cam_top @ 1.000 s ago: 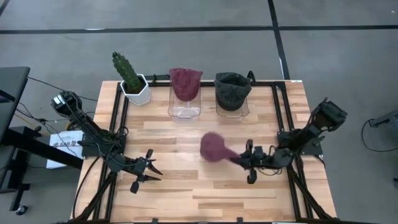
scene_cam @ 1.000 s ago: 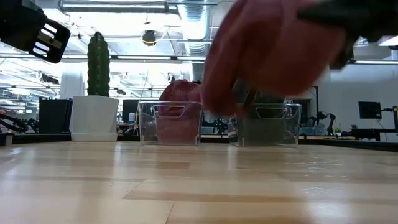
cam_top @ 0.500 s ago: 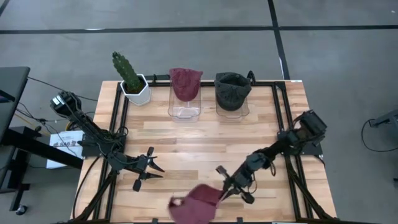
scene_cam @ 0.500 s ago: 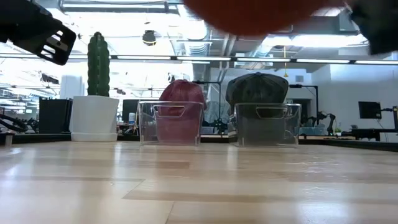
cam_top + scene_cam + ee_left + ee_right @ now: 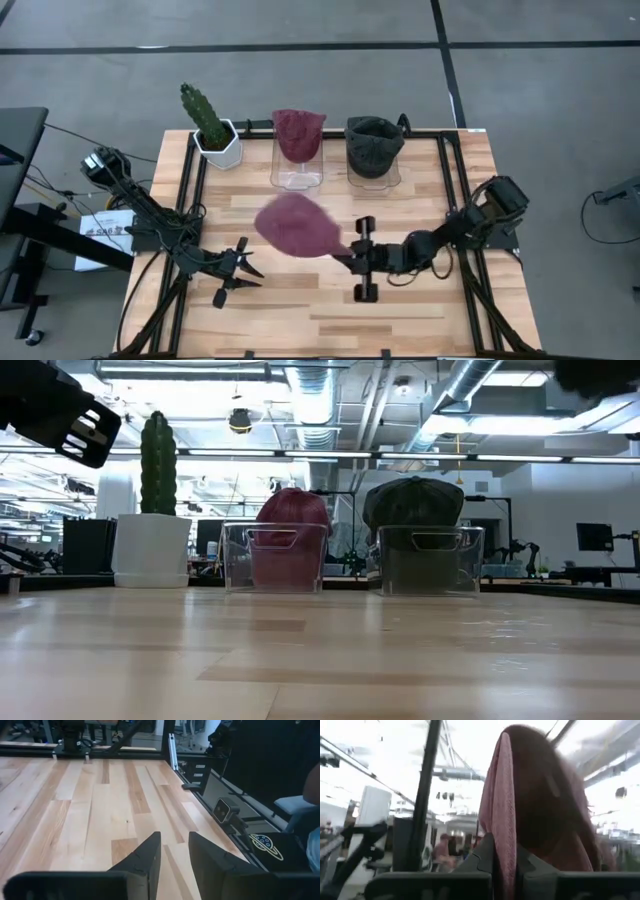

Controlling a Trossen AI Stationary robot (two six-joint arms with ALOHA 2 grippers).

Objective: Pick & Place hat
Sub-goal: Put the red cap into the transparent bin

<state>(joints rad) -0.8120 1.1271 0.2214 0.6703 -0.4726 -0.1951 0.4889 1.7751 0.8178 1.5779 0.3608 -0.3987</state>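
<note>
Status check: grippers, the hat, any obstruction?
Right gripper shut on maroon hat, mid-table, raised. Left gripper part open, empty, waiting. Nothing blocking.

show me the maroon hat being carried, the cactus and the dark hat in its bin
maroon hat (image 5: 297, 226), high view, middle of its crown
cactus (image 5: 204, 116), high view, green stem
dark hat (image 5: 373, 144), high view, its crown

Grey floor (image 5: 300, 70) is showing all around the table, with dark lines (image 5: 250, 46) running across it. Behind the table the room is looking like an open workshop: bright strip lights (image 5: 250, 452) are glowing overhead, silver ducts (image 5: 320, 390) are running along the ceiling, and monitors (image 5: 592, 537) are sitting on desks at the back.
</note>
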